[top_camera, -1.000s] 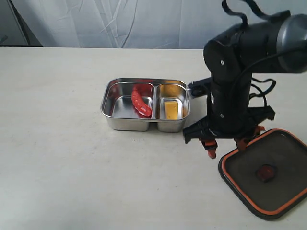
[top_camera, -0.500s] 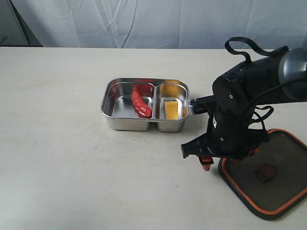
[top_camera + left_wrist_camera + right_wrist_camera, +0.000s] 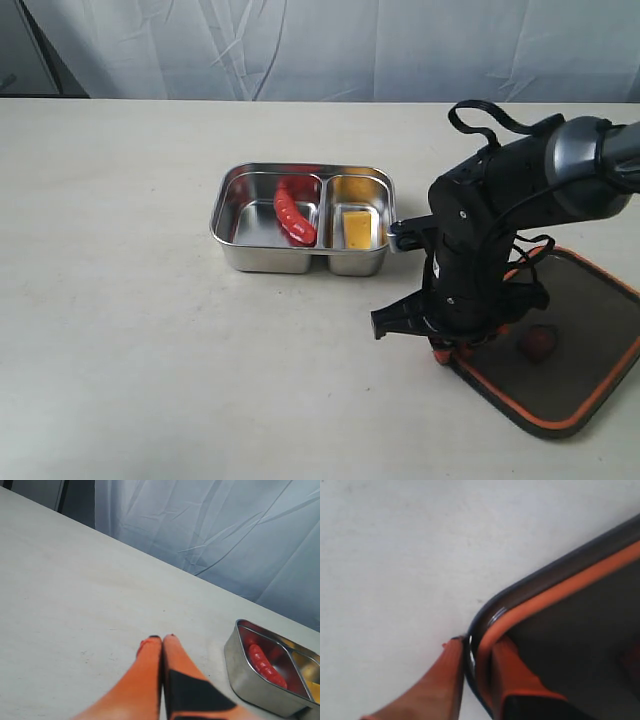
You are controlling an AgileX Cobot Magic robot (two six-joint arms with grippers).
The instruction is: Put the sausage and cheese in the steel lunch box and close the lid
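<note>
The steel lunch box (image 3: pixel 243 255) stands mid-table with the red sausage (image 3: pixel 293 214) in its larger compartment and the yellow cheese (image 3: pixel 356 227) in the smaller one. The box (image 3: pixel 250 677) and sausage (image 3: pixel 265 663) also show in the left wrist view. The dark lid (image 3: pixel 580 370) lies upside down at the right, orange seal up, valve tab (image 3: pixel 538 343) at its centre. My right gripper (image 3: pixel 442 352) is shut on the lid's left corner (image 3: pixel 482 625), one finger (image 3: pixel 445 675) outside the rim and the other inside. My left gripper (image 3: pixel 159 639) is shut on nothing, above bare table.
A white cloth backdrop (image 3: pixel 300 45) hangs behind the table's far edge. Bare tabletop (image 3: pixel 120 330) spreads left of and in front of the box. My right arm (image 3: pixel 490 230) stands between the box and the lid.
My right arm came down and forward onto the lid's corner and its fingers shut over the rim. The lid has shifted and tilted a little. Box and food have not moved.
</note>
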